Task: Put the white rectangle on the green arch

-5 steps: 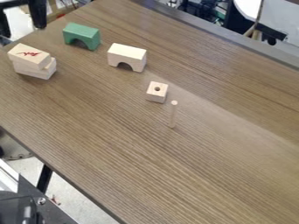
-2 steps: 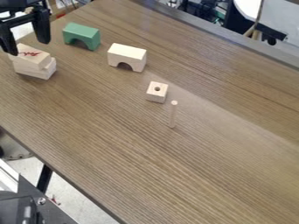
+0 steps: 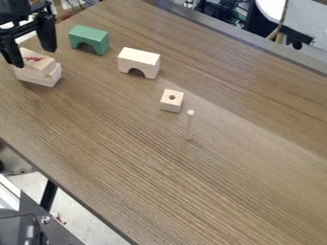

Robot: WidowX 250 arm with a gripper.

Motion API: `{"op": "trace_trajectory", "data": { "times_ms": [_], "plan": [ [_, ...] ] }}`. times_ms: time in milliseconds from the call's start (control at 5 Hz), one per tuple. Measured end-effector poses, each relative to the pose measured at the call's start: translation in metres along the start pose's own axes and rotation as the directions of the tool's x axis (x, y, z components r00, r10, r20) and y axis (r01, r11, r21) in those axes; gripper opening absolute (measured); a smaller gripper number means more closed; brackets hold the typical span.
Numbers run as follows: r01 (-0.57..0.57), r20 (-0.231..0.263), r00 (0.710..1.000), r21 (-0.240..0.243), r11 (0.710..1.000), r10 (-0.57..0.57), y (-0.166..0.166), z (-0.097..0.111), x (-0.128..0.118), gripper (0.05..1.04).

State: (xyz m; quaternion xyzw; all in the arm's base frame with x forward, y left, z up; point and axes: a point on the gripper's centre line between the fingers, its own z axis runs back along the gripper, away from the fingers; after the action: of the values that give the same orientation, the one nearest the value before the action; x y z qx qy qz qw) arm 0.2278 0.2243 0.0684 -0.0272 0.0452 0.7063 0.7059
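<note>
Placement not done: the white rectangle, taken to be the top block w/ red marking (image 3: 39, 61), sits on the pale lower part of the stack (image 3: 37, 78), near the far L corner of the surface (image 3: 223, 167) as viewed. Green arch (image 3: 89, 39) stands upright on its legs, apart from the stack, opening down; its flat top is the req'd destination. Claw (image 3: 34, 58) is over the stack, fingers spread wide, nothing clamped; contact w/ the block can't be confirmed from this angle. Est. progress: approach stage, pick-up pending. Outstanding, in order: straddle the top block, close on it, lift clear of the lower part, carry the short way to the arch, set down level & centered, release, back off. Risk noted: a grip set too low may drag the lower part along; an off-center drop may tip the block or nudge the arch. Other items, i.e. white arch (image 3: 139, 62), holed cube (image 3: 172, 101) & thin upright peg (image 3: 189, 125), stand apart, prob. no part in this job.
</note>
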Motion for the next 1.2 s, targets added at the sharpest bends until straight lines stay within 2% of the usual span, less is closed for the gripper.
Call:
{"op": "trace_trajectory", "data": {
  "times_ms": [400,600,800,1000,1200],
  "plan": [
    [-0.014,0.002,1.000,0.000,1.000,0.014,-0.002,-0.003,0.004,0.963],
    [-0.050,-0.018,0.999,0.007,0.999,0.050,0.001,-0.006,0.008,0.685],
    [-0.079,-0.023,0.997,0.009,0.997,0.079,0.003,-0.008,0.011,0.546],
    [-0.084,-0.014,0.996,0.018,0.996,0.084,0.005,-0.008,0.013,0.546],
    [-0.084,-0.065,0.994,-0.001,0.996,0.084,0.000,-0.002,0.007,0.546]
  ]
}}
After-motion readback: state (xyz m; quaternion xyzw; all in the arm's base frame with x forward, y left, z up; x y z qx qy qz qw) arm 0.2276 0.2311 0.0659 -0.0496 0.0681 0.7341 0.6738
